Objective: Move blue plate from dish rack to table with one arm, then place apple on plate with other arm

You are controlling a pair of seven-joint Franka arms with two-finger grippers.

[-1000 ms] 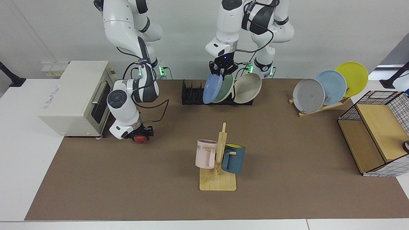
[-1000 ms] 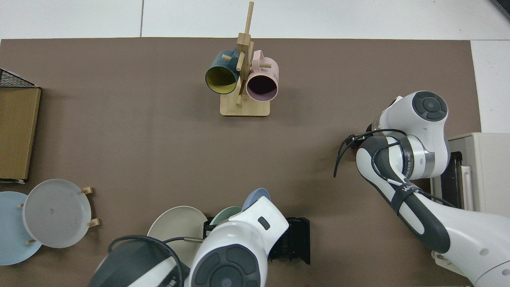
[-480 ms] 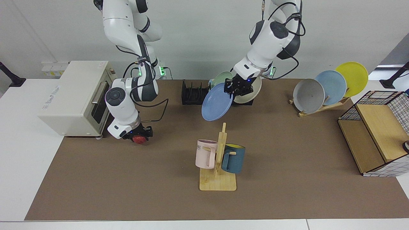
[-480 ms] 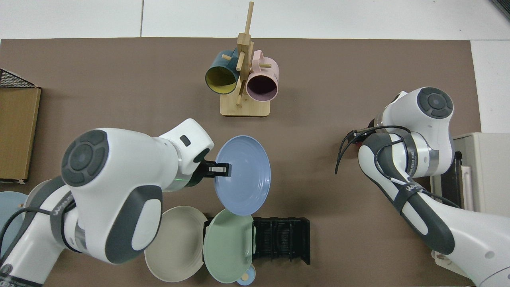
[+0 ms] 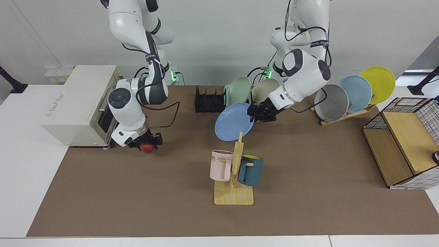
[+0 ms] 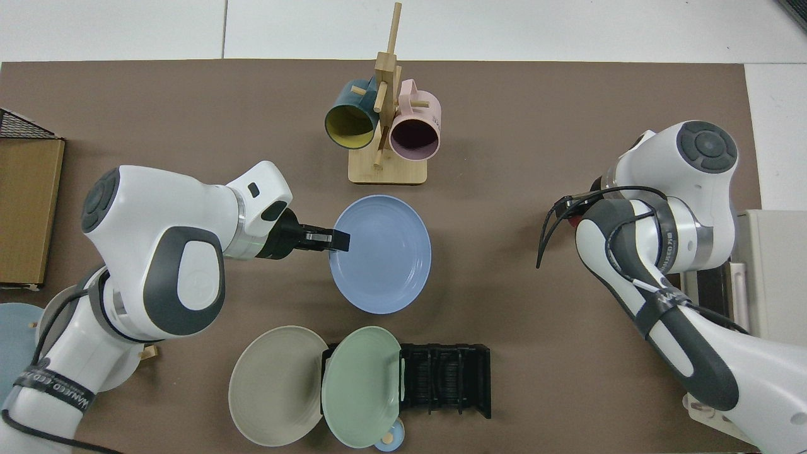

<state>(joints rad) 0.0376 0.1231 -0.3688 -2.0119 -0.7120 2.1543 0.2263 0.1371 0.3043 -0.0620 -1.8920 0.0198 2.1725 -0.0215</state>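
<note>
My left gripper (image 5: 255, 116) pinches the rim of the blue plate (image 5: 234, 122), fingers pressed together on its edge. The plate hangs tilted in the air, clear of the dish rack (image 5: 206, 100), between that rack and the wooden mug tree (image 5: 235, 175); from the facing view its lower edge sits just behind the tree's top post. Top view: plate (image 6: 381, 253) nearly face-up, just rack-side of the mug tree's base. A sage-green plate (image 5: 237, 91) and a beige plate (image 5: 264, 90) stand at the rack. My right gripper (image 5: 146, 144) is well to the toaster oven (image 5: 77, 103) side of the mug tree, low over the table (image 5: 137, 199), closed around the apple (image 5: 147, 148).
</note>
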